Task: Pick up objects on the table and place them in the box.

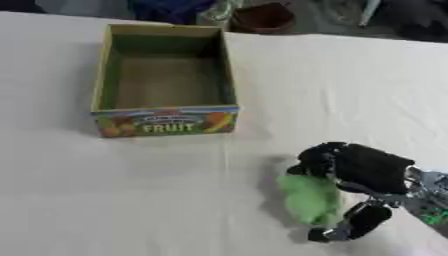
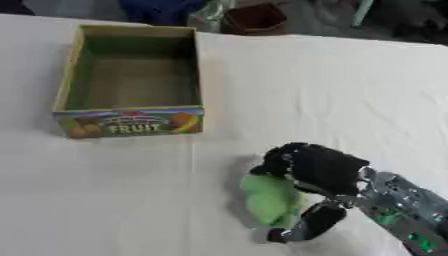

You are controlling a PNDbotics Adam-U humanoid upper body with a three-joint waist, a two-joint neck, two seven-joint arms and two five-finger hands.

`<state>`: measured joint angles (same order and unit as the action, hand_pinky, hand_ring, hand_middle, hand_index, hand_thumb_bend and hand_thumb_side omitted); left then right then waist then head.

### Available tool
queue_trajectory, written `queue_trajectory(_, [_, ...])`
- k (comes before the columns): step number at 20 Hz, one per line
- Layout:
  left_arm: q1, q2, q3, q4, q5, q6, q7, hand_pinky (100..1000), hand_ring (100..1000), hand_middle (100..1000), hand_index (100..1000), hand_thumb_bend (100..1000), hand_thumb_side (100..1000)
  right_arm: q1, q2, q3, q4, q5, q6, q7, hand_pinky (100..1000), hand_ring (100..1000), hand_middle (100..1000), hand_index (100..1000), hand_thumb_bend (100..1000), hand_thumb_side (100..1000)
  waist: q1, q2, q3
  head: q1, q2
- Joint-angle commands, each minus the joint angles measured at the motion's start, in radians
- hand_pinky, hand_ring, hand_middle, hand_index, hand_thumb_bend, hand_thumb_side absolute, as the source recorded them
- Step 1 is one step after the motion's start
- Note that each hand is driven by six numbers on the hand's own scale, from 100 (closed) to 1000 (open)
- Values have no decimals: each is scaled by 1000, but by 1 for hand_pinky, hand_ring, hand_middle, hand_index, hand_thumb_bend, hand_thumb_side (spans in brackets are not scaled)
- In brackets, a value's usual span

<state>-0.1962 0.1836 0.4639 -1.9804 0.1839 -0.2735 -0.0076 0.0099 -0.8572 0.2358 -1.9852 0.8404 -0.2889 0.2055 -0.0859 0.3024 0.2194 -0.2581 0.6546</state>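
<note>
The worktop (image 1: 332, 80) is covered in a pale cloth, lightly creased, and it fills nearly the whole view. On its far left stands the box (image 1: 103, 75), an open cardboard crate with green inner walls and the word FRUIT printed on its near side; nothing shows inside it. Well apart from it, toward the near right, the right hand (image 2: 322, 170) comes in from the lower right corner and sits over the green thing (image 2: 269, 199), which lies on the cloth just under and to the left of the palm. The fingers (image 2: 282, 161) curl down over the thing's far end while the thumb (image 2: 308, 224) hooks in at its near end, so the hand is around it from both sides but still open; whether it has come off the cloth I cannot tell. The left hand shows in neither view. The thing is a rounded, lumpy green shape (a toy fruit or vegetable, perhaps, though its kind is too blurred to name). It looks small against the hand and probably light, and its soft-edged outline suggests something that gives a little rather than cracks. Its rounded sides may roll or slip out of a pinch, so a hold across its widest middle, fingers opposite thumb, seems the safest.
</note>
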Motion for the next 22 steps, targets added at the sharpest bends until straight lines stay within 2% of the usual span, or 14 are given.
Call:
queue_trajectory(1, [-10, 8, -3, -20, -5, -2, -5, 436, 405, 452, 559, 100, 748, -4, -13, 4, -15, 5, 14, 5, 770, 814, 625, 861, 486, 642, 3, -12, 1, -5, -14])
queue_trajectory(6, [-10, 7, -2, -20, -6, -3, -6, 436, 405, 452, 559, 100, 748, -6, -4, 11, -15, -9, 28, 1, 758, 799, 586, 833, 391, 628, 2, -10, 3, -6, -13])
queue_trajectory(7, [-10, 6, -2, -20, -6, -3, -6, 436, 405, 452, 559, 100, 749, -6, -3, 12, -15, -12, 28, -4, 754, 794, 578, 824, 342, 625, 2, -9, 3, -5, -13])
queue_trajectory(8, [-10, 6, -2, -20, -7, -2, -7, 436, 405, 452, 559, 100, 749, -6, -2, 12, -15, -15, 27, -10, 754, 794, 578, 824, 342, 625, 1, -9, 2, -4, -13])
queue_trajectory(9, [-11, 6, -2, -20, -7, -2, -7, 436, 405, 452, 559, 100, 749, -6, -1, 12, -15, -18, 26, -17, 747, 785, 567, 807, 264, 631, 1, -9, 2, -3, -13])
queue_trajectory(10, [-11, 6, -2, -20, -7, -2, -7, 436, 405, 452, 559, 100, 749, -6, -1, 11, -15, -21, 26, -26, 746, 783, 566, 805, 246, 632, 0, -9, 1, -3, -13])
queue_trajectory(13, [-11, 6, -2, -20, -7, -1, -7, 436, 405, 452, 559, 100, 749, -3, 1, 8, -15, -26, 24, -56, 739, 772, 552, 789, 102, 643, 0, -9, 0, -2, -13])
queue_trajectory(17, [-11, 7, -1, -20, -7, -1, -6, 436, 405, 452, 559, 100, 748, 1, 1, 2, -15, -28, 10, -95, 731, 762, 535, 765, 100, 668, 0, -10, -2, 0, -14])
queue_trajectory(22, [-12, 8, 0, -20, -8, 1, -5, 436, 406, 452, 560, 100, 750, 4, -5, -19, -15, -36, 5, -162, 711, 737, 522, 748, 100, 618, -1, -13, -6, 3, -15])
